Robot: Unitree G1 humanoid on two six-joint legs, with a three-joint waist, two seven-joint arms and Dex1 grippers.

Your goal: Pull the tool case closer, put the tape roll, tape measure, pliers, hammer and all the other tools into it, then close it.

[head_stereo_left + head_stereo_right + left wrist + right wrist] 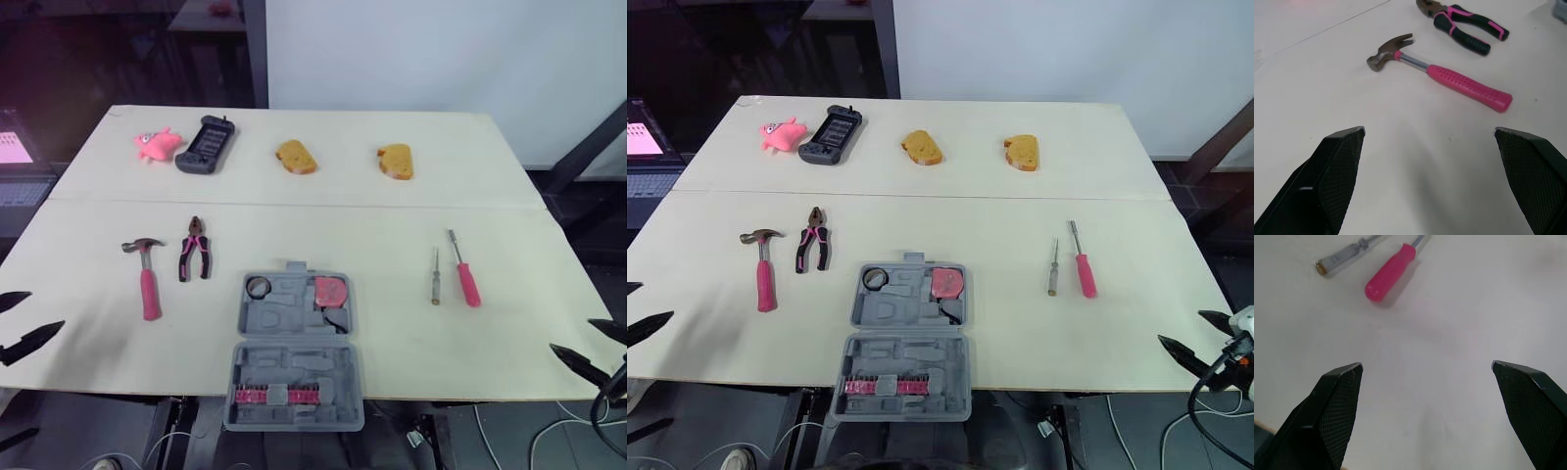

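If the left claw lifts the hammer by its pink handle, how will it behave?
The hammer is probably head-heavy: the metal head sits at one end of a long handle, so a grip near the far end may let it droop. It looks rigid; the crosswise head should stop rolling. The handle's dotted texture should limit slipping.

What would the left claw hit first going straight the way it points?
Probably the hammer, its pink handle crossing ahead of the open left claw; the pliers lie beyond. Depth is uncertain.
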